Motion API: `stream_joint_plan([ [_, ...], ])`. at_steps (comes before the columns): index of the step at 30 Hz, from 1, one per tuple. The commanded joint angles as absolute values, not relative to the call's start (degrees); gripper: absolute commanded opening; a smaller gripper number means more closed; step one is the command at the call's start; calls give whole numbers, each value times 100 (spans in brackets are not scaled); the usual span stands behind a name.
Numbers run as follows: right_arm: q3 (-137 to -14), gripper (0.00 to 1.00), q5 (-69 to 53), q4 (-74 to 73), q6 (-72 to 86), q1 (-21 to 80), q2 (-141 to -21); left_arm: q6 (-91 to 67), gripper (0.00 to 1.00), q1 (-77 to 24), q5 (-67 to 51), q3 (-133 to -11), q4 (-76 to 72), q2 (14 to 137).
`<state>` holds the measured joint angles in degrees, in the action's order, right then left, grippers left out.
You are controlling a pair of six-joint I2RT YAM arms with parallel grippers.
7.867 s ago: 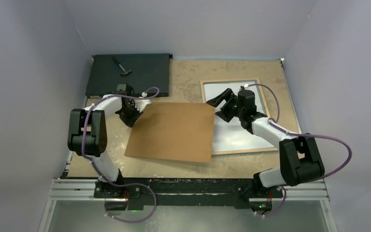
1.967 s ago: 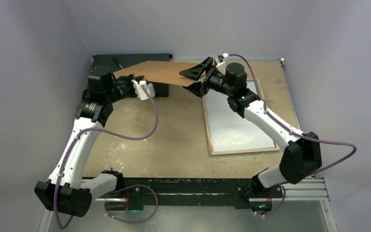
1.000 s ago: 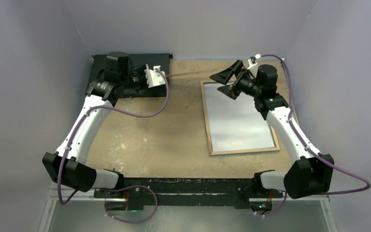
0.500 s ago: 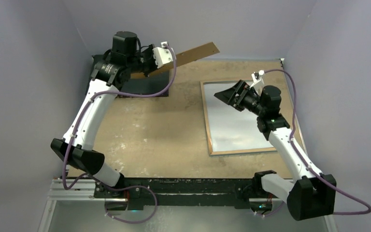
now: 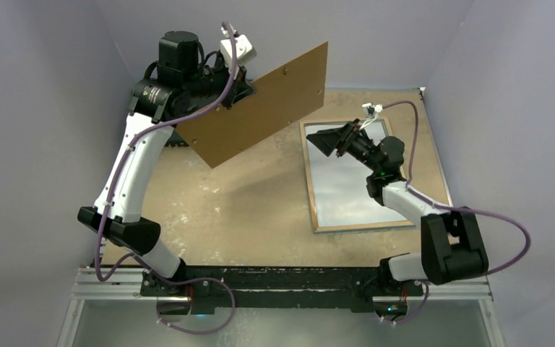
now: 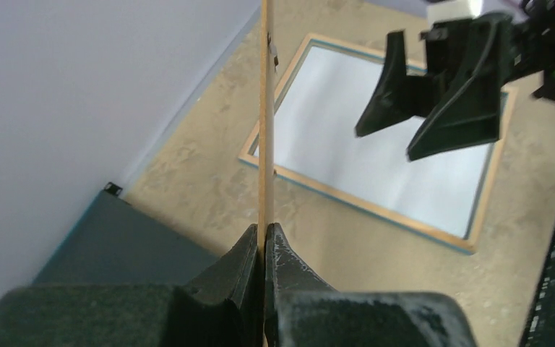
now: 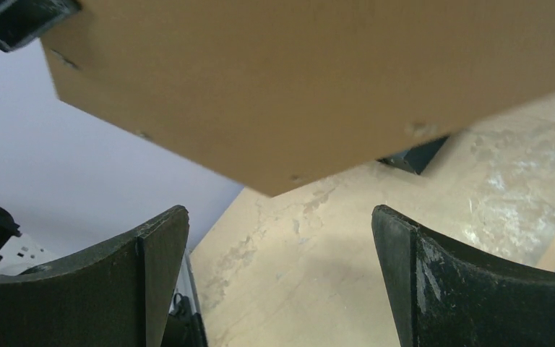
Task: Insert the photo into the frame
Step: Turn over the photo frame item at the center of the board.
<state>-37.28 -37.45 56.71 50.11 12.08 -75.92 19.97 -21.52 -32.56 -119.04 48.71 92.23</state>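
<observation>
Fibreboard is filling the left side: the left gripper (image 5: 242, 87), raised over the table's (image 5: 246, 210) 11 o'clock corner, is pinching the brown backing panel (image 5: 260, 105) with its jaws pressed tight on one edge. In the left wrist view the board is running edge-on straight up from between the fingers. The panel is hanging clear of the table and tilting, with its high corner pointing toward 1 o'clock.

Under that arm, at 10 o'clock, the black box (image 6: 115, 249) is lying flat. The panel and arm are hiding its contents.

At 3 o'clock the frame (image 5: 365, 226) is lying flat on the table with its bare wood back up, well apart from the left jaws. A pale, sheeny sheet (image 5: 354, 191) is filling its opening edge to edge. Whether that sheet is the photo's white back or bare glass, I cannot tell.

The right gripper (image 5: 329, 137) is hovering above the frame's 11 o'clock corner with its jaws spread wide and holding nothing. It is pointing toward 9 o'clock, at the panel's lower corner, and is touching neither the frame nor the board.
</observation>
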Motion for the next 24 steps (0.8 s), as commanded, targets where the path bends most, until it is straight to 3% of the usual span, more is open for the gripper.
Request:
stream_joint_plan([
  [1, -3823, 99, -3885, 7688, 5337, 1455, -8205, 754, 0, -2180, -3626, -12107, 3909, 8854],
  [10, -3489, 99, -2990, 8231, 5571, 2551, -9175, 651, 0, -2180, -3451, -11431, 3665, 8592],
  [17, -3372, 99, -2730, 9996, 6119, 2619, -9989, 99, 0, -2114, -3573, -11781, 3557, 8698],
  [24, -3879, 99, -2622, 10493, 6340, 2628, -10448, -1075, 0, -1719, -4058, -12256, 3216, 8870],
])
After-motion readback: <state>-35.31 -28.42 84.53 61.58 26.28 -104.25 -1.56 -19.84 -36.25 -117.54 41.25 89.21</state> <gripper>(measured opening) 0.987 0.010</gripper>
